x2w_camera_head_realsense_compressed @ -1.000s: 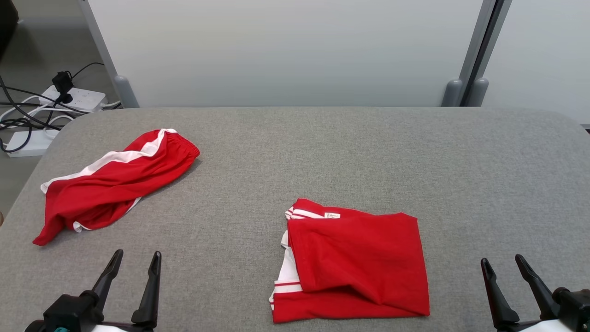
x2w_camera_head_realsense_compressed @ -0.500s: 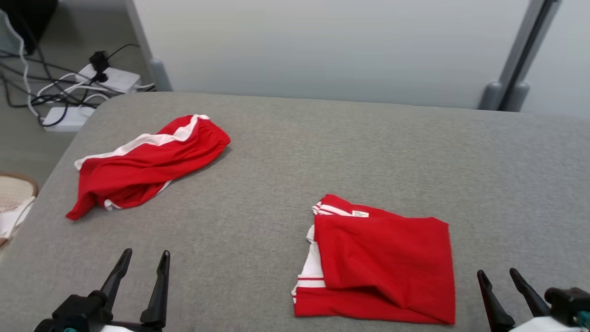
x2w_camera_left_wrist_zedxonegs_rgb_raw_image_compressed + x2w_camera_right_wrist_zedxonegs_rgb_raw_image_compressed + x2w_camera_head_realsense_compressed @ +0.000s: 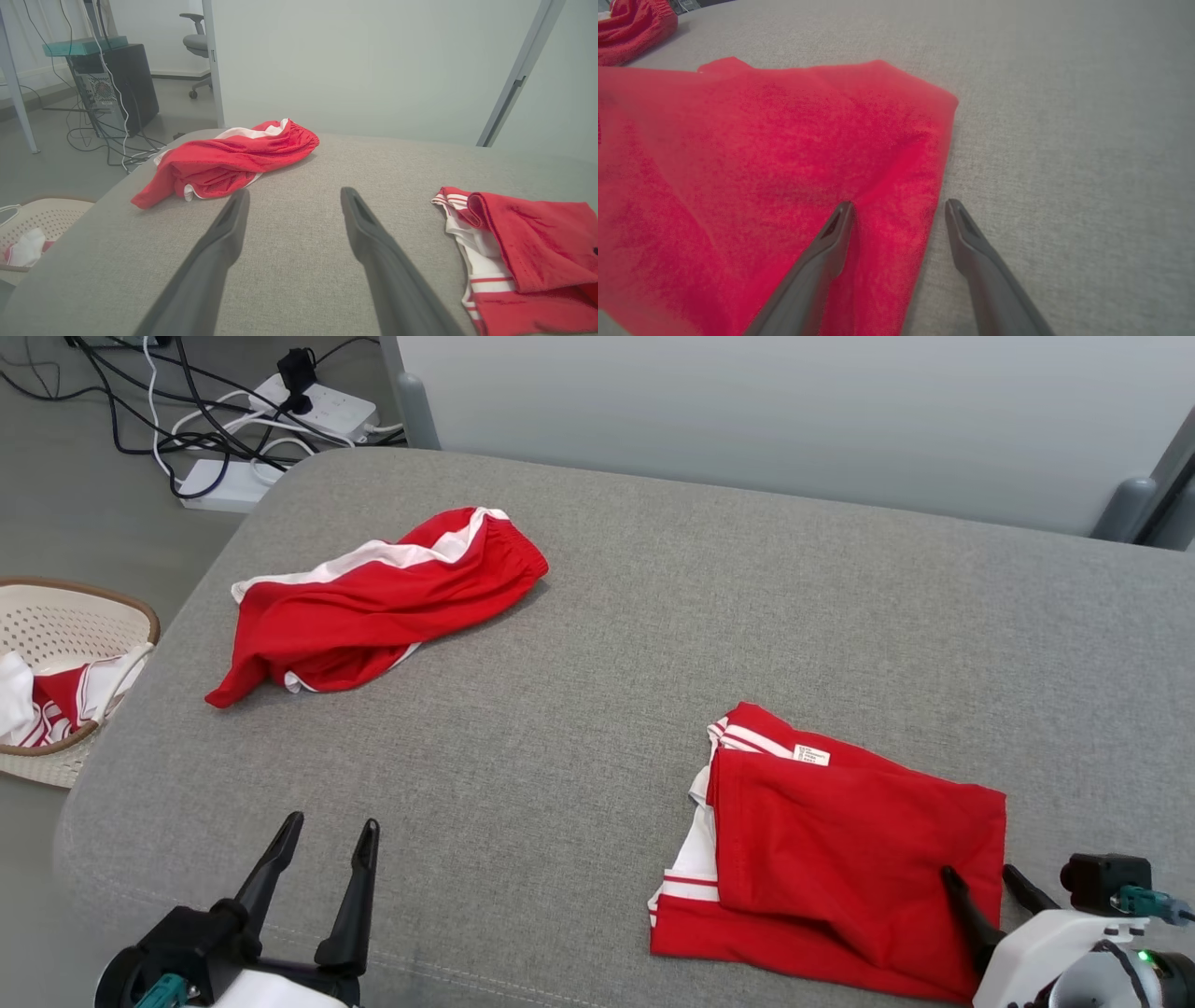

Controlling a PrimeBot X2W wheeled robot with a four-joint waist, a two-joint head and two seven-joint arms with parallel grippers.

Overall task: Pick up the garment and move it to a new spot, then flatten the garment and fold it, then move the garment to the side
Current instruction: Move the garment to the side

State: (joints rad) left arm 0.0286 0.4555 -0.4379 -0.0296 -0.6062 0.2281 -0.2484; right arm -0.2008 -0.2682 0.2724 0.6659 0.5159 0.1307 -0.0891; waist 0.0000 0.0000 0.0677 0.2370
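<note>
A crumpled red garment with a white stripe point(image 3: 373, 607) lies at the table's far left, and it appears ahead and to the left of my left gripper point(image 3: 295, 191) as red cloth point(image 3: 224, 161). A second red garment, folded point(image 3: 840, 840), lies at the near right. My left gripper point(image 3: 332, 821) hangs open over bare table near the front edge, holding nothing. My right gripper point(image 3: 978, 871) is open at the folded garment's right edge. In the right wrist view one finger is over the red cloth point(image 3: 761, 163) and the other over the table, with my right gripper point(image 3: 900, 203) holding nothing.
The grey fabric table point(image 3: 653, 616) has a rounded left front corner. A pale basket point(image 3: 140, 611) with red and white clothes stands on the floor to the left. Power strips and cables point(image 3: 280, 420) lie on the floor beyond the far left corner. A pale wall panel backs the table.
The head camera has turned left, bringing the basket into view. My right gripper has come in from beside the folded garment to its right edge. Both grippers stay open.
</note>
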